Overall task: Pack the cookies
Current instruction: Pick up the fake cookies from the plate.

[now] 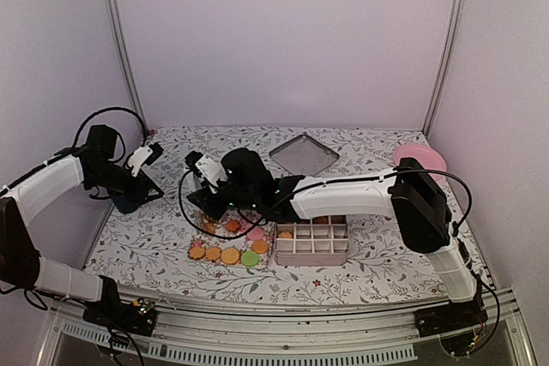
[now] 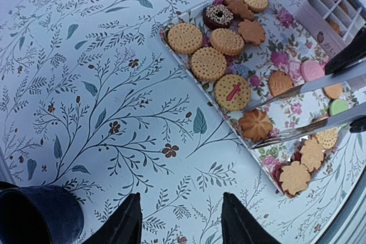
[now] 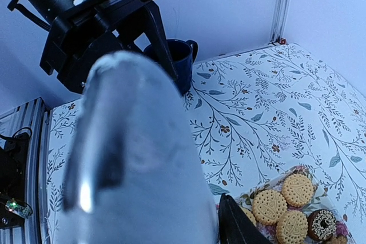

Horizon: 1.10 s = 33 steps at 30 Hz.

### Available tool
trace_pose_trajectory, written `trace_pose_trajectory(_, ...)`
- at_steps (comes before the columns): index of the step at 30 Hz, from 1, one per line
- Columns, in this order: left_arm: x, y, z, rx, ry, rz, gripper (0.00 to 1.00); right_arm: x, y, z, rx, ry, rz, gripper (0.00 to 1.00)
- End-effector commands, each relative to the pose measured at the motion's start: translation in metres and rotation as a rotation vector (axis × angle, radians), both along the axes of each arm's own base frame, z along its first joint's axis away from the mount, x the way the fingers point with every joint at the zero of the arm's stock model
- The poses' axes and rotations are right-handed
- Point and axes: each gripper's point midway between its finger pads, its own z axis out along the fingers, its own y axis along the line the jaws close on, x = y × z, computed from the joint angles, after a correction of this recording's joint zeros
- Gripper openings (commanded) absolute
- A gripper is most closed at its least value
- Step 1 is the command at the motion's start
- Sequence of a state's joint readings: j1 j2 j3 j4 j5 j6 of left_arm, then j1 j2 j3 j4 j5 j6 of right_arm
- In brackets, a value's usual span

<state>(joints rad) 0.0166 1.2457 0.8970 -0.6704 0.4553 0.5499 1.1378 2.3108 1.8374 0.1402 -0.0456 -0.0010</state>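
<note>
The cookies [image 2: 209,64] lie on a floral tray [image 2: 286,61]: golden rounds, flower shapes, a chocolate ring, a pink one and a green one. In the top view the cookies [image 1: 230,255] sit left of a divided box [image 1: 313,242]. My right gripper [image 1: 206,203] is shut on metal tongs [image 2: 303,87], whose two arms reach over the tray, tips apart beside a flower-shaped cookie [image 2: 255,124]. In the right wrist view the tongs [image 3: 137,158] fill the frame, blurred. My left gripper [image 2: 180,198] hangs open over bare tablecloth left of the tray, with nothing between its fingers.
A dark blue mug [image 2: 34,215] stands close by my left gripper. The divided box [image 2: 337,10] holds a few cookies. A square metal tray [image 1: 304,154] and a pink plate [image 1: 420,159] sit at the back. White walls close in the table.
</note>
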Motion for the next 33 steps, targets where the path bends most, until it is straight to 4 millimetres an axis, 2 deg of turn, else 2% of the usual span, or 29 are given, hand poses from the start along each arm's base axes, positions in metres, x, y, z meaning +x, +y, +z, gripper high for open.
trace_pose_trajectory(1, 0.003, 0.003, 0.007, 0.007, -0.021, 0.001, 0.49, -0.006, -0.003, -0.012, 0.000, 0.053, 0.015, 0.39)
trace_pose_trajectory(6, 0.004, 0.002, 0.007, -0.004, -0.019, 0.001, 0.49, -0.013, -0.007, -0.001, 0.003, 0.033, 0.007, 0.28)
trace_pose_trajectory(9, 0.005, 0.002, 0.008, -0.005, -0.017, 0.004, 0.48, -0.011, -0.011, 0.017, 0.022, 0.009, -0.019, 0.20)
trace_pose_trajectory(12, 0.005, 0.002, 0.009, -0.005, -0.021, 0.004, 0.49, -0.007, -0.016, 0.043, 0.058, -0.018, -0.042, 0.10)
trace_pose_trajectory(18, 0.005, 0.002, 0.009, -0.005, -0.020, 0.005, 0.48, -0.004, -0.037, 0.105, 0.147, -0.071, -0.080, 0.08)
trace_pose_trajectory(23, 0.005, 0.002, 0.009, -0.006, -0.022, 0.003, 0.48, -0.004, -0.078, 0.143, 0.189, -0.099, -0.135, 0.07)
trace_pose_trajectory(26, 0.006, 0.001, 0.010, -0.009, -0.022, 0.000, 0.48, -0.005, -0.112, 0.149, 0.185, -0.105, -0.186, 0.07)
trace_pose_trajectory(27, 0.006, 0.001, 0.009, -0.010, -0.020, -0.001, 0.48, -0.006, -0.124, 0.139, 0.161, -0.097, -0.206, 0.07)
trace_pose_trajectory(31, 0.006, -0.001, 0.012, -0.020, -0.024, -0.005, 0.48, -0.008, -0.177, 0.137, 0.146, -0.090, -0.297, 0.07)
trace_pose_trajectory(32, 0.006, -0.001, 0.013, -0.023, -0.025, -0.006, 0.49, -0.010, -0.191, 0.126, 0.122, -0.080, -0.319, 0.07)
trace_pose_trajectory(33, 0.006, -0.002, 0.012, -0.025, -0.023, -0.008, 0.49, -0.012, -0.204, 0.123, 0.120, -0.070, -0.340, 0.07)
